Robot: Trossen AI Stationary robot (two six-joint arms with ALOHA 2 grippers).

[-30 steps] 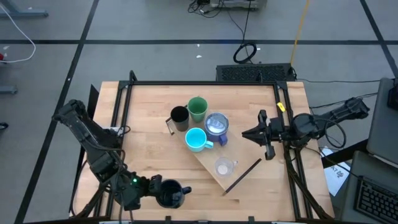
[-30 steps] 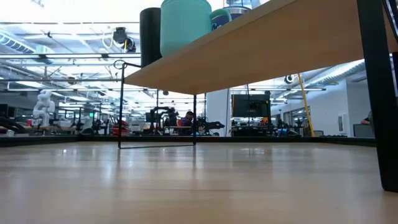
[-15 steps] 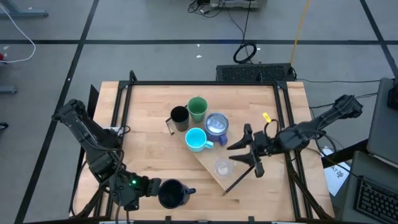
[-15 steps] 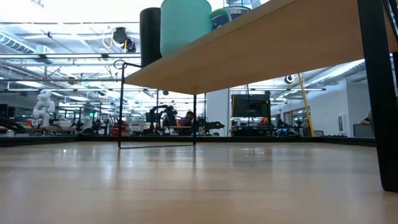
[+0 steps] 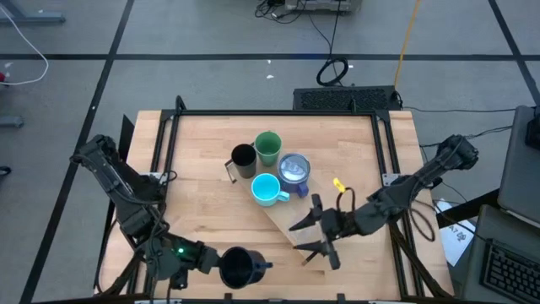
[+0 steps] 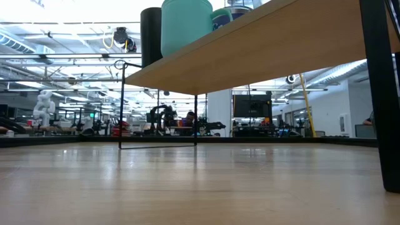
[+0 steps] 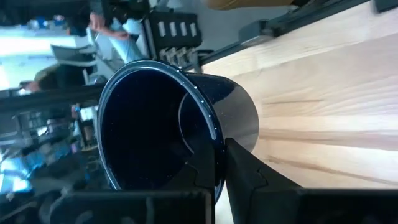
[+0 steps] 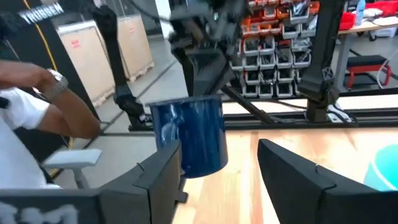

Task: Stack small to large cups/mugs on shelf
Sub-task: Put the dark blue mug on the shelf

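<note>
The light-wood shelf (image 5: 285, 216) lies slantwise on the table. On it stand the black cup (image 5: 243, 159), the green cup (image 5: 268, 146), the shiny tumbler (image 5: 294, 169) and the cyan mug (image 5: 266, 189). My left gripper (image 5: 218, 266) is shut on the dark navy mug (image 5: 239, 268) near the table's near edge. My right gripper (image 5: 304, 238) is open over the shelf's near end. I cannot make out the small clear glass cup there. The low view shows the shelf (image 6: 262, 44) from beneath, with the black cup (image 6: 150, 34) and the cyan mug (image 6: 186, 25) on it. My left gripper holds the navy mug by its wall at the rim (image 7: 216, 155), one finger inside the mug and one finger (image 7: 249, 180) outside. The fingers come slanting down from the table's left. The mug's mouth faces up and its handle (image 5: 263, 267) points toward the table's right edge. It is clear of the table.
A black metal frame (image 5: 278, 112) runs around the table's far and side edges. The shelf's dark bracket (image 5: 331, 236) lies at its near end beside my right gripper. People and racks show in the room beyond the table.
My right gripper has swung from the table's right edge toward the left and near side, coming over the shelf's near end, and it has stayed open. My left gripper has carried the navy mug a little toward the table's right edge along the near edge.
</note>
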